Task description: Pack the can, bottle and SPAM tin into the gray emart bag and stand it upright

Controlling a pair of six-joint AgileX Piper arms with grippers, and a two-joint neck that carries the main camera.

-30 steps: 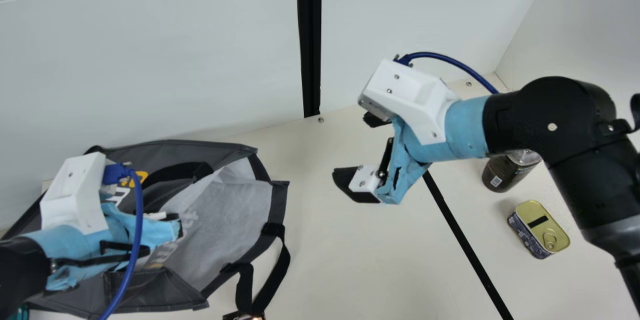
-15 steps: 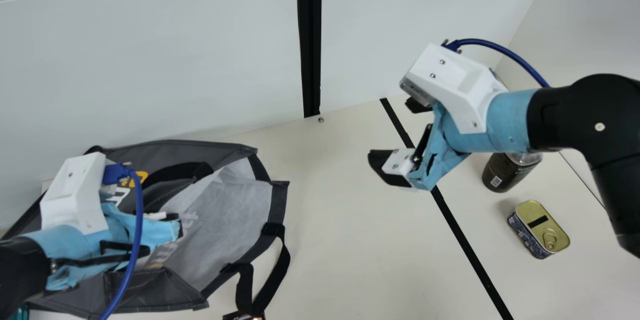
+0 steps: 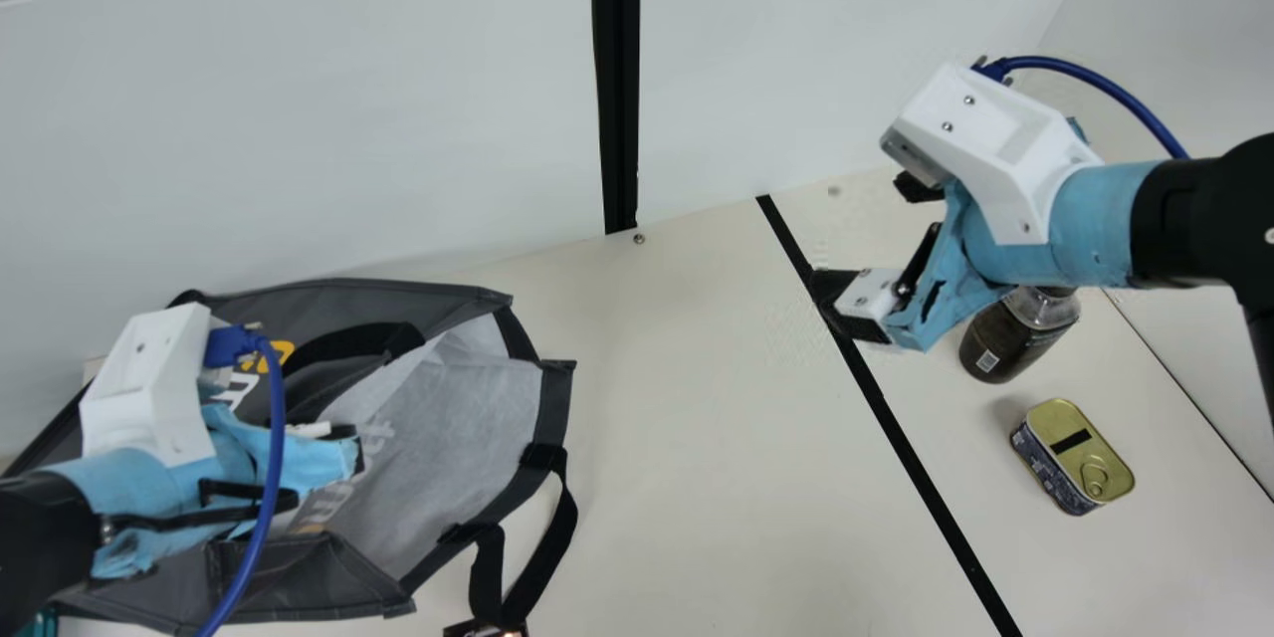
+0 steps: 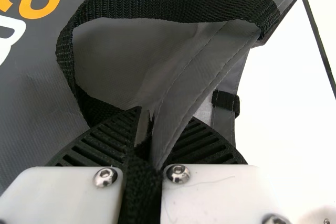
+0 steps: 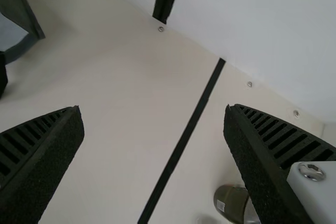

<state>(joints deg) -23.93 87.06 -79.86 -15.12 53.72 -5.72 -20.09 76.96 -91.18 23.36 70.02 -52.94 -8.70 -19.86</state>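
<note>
Evidently, in the main view, the gray emart bag (image 3: pixel 458 408) lies on its side at the lower left of the frame, its mouth spread towards the middle, presumably so that goods can slide in sideways. The left pincer (image 3: pixel 348 448) is on it, likely steadying the mouth. The bottle (image 3: pixel 1010 343) stands on the counter (image 3: pixel 677 438) at the right of the frame, the SPAM tin (image 3: pixel 1085 463) just below it, apart. The right pincer (image 3: pixel 861 237), spread and unladen, hangs at the upper right near the bottle, which may be its next pick.

In the left wrist view, the left pincer is clamped on the bag's gray edge (image 4: pixel 207 74) and black webbing, probably to stop the limp cloth collapsing.

In the right wrist view, the right pincer's ribbed fingers (image 5: pixel 262 166) are wide apart, with the bottle partly behind one.
</note>
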